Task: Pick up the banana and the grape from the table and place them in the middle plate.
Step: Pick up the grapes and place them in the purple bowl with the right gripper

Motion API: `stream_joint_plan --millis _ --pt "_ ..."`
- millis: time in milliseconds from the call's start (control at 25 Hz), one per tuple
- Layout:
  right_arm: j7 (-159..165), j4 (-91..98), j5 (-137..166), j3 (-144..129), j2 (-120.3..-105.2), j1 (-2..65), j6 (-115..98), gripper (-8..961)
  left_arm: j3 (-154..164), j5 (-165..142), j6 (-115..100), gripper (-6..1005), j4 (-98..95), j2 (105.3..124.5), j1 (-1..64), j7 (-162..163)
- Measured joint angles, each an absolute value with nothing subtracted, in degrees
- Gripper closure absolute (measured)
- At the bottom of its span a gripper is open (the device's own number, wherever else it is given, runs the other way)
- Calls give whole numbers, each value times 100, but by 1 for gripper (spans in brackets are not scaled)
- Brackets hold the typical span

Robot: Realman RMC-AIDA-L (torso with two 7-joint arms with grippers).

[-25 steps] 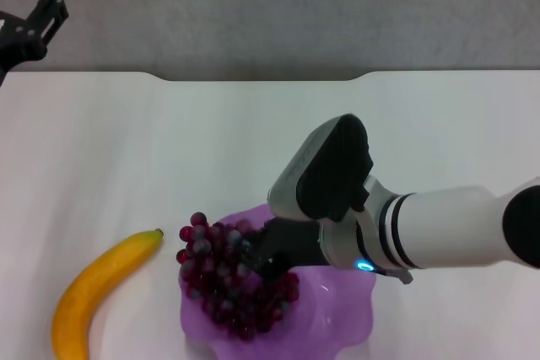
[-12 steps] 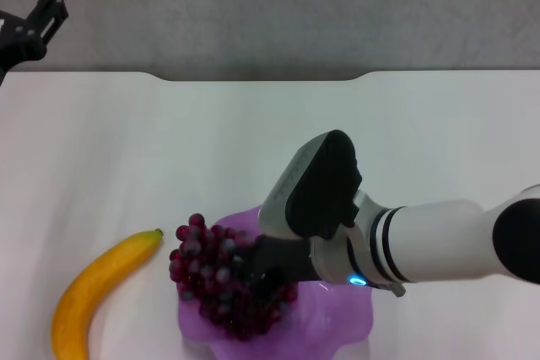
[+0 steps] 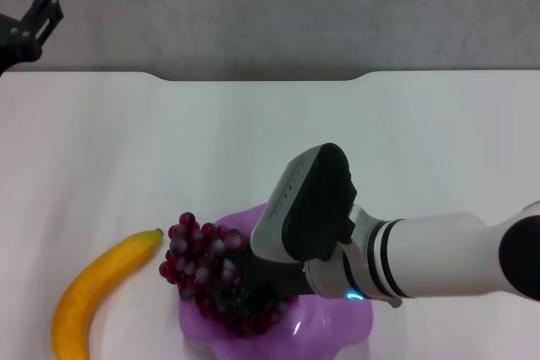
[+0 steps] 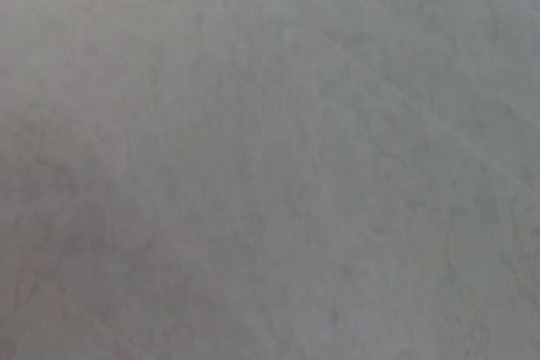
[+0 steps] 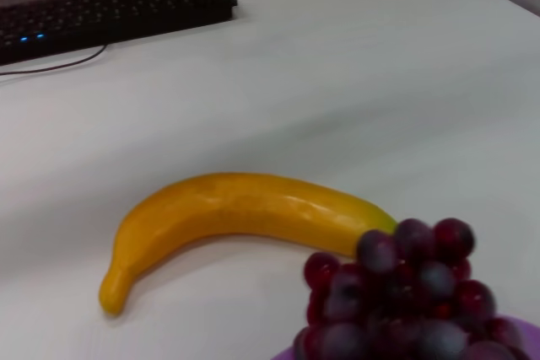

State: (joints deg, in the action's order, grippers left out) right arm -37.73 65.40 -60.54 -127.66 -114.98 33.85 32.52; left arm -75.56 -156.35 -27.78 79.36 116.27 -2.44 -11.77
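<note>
Grape [image 3: 207, 271] over plate [image 3: 329, 335], white table [image 3: 253, 132]

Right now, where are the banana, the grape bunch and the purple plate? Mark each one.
banana [image 3: 91, 289]: head view, middle of its curved body.
grape bunch [image 3: 196, 258]: head view, the berries at its left part.
purple plate [image 3: 337, 326]: head view, bare scalloped rim on the right.

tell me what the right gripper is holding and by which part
The right gripper appears to hold the grape bunch at the end lying over the middle plate; its fingers are hidden, so the grip cannot be confirmed.
</note>
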Motion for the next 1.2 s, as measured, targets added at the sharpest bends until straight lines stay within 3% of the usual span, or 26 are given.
stream_joint_plan --millis 160,360,1200 --pt "-3812 6634 -6033 -12751 -11490 3311 3281 481 -7559 -15646 -2778 119 7950 11627 -266 -1178" --pt "-3880 6799 -6011 -12688 -11472 3239 3457 425 -7573 -15662 -2778 119 7969 11627 -288 -1179" --pt "-4228 8550 -4973 -12152 -11462 2255 4314 425 -7603 -15689 -2777 119 7989 11627 -299 -1195"
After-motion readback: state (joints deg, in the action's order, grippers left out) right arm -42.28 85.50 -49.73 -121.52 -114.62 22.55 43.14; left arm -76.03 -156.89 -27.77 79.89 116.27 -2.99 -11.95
